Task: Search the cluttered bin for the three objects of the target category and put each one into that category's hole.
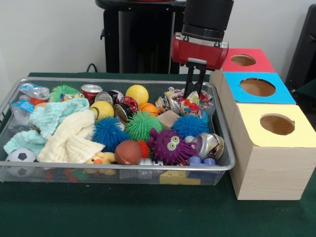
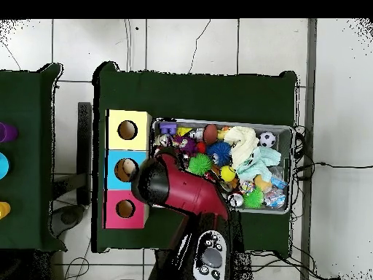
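Note:
The wire mesh bin (image 1: 123,168) is packed with toys, cans and cloths. My gripper (image 1: 195,94) hangs low over the bin's far right corner, right at a colourful crinkly packet (image 1: 192,104) whose top hides its lower end. Close by lie a blue spiky ball (image 1: 190,126), a purple monster ball (image 1: 169,145) and a crushed silver can (image 1: 210,144). Beside the bin stand three boxes with round holes: red (image 1: 256,61), blue (image 1: 276,91) and yellow (image 1: 252,118). In the overhead view the red arm (image 2: 182,191) covers the gripper and the bin's corner (image 2: 291,168).
Elsewhere in the bin are a yellow ball (image 1: 137,94), green spiky ball (image 1: 142,124), brown football (image 1: 128,151), soccer ball (image 1: 20,157), cream and mint cloths (image 1: 69,136), a red can (image 1: 91,91) and a rubber duck (image 1: 101,160). Green cloth covers the table (image 1: 148,212).

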You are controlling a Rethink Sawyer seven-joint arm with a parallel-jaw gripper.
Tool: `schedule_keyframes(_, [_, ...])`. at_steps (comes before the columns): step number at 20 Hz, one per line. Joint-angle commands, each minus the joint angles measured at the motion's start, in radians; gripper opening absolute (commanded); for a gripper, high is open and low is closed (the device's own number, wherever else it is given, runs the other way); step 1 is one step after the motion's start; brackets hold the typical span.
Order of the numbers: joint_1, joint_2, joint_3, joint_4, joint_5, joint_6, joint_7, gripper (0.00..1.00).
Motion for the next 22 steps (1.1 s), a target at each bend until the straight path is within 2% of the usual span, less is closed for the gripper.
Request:
schedule_keyframes(1, [0.01,0.043,0.032,0.007,0.056,0.067,0.248,0.0])
schedule_keyframes(22, [0.068,0.032,0.009,0.021,0.099,0.071,0.257,0.0])
